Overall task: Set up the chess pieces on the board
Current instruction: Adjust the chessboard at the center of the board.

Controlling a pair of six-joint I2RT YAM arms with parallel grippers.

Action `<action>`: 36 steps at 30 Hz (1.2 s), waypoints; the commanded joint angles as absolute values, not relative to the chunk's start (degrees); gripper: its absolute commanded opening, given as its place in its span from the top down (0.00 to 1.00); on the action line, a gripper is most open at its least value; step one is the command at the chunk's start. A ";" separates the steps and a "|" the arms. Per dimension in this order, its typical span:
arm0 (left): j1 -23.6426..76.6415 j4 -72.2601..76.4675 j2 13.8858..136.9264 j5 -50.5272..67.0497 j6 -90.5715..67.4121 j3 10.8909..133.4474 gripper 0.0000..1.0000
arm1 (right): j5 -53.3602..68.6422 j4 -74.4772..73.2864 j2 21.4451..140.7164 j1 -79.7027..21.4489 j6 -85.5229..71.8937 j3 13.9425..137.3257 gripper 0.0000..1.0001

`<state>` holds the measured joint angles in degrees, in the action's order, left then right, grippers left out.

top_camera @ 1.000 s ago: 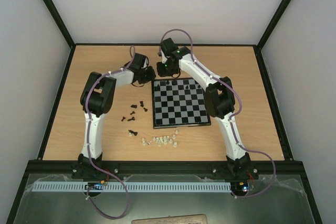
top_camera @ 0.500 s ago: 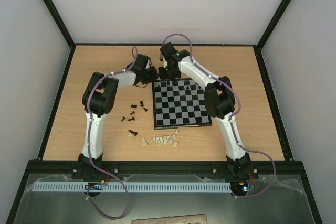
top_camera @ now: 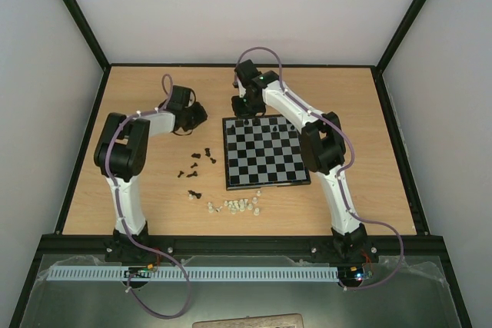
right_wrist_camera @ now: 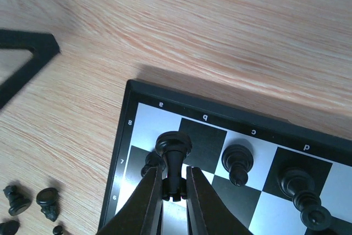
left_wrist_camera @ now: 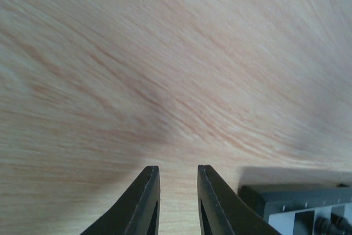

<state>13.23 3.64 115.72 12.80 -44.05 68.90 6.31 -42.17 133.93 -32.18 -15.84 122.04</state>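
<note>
Both reach far forward: right claw (right_wrist_camera: 174, 191) pinches chess piece (right_wrist_camera: 174, 155), left claw (left_wrist_camera: 179, 191) slightly parted.

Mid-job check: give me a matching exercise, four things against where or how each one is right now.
1. left end effector
2. right end effector
3. whitish pieces
4. loose black pieces

A. on the table, left of the board
B. shut on a black piece at the board's corner
C. open, empty, over the bare table
D. clustered by the board's near edge

Pairs: 1-C, 2-B, 3-D, 4-A
</note>
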 commanded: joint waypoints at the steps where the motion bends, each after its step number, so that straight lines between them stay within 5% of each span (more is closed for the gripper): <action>1: 14.86 5.15 115.95 14.69 -44.03 67.44 0.80 | 6.86 -45.29 133.50 -31.99 -15.47 124.50 0.90; 26: 20.49 5.03 122.05 18.55 -44.62 75.51 0.86 | 5.38 -47.82 134.83 -31.82 -14.33 125.48 0.90; 36: 20.30 4.08 113.48 16.95 -43.62 68.65 0.86 | 6.27 -51.26 138.82 -31.97 -13.64 130.01 0.89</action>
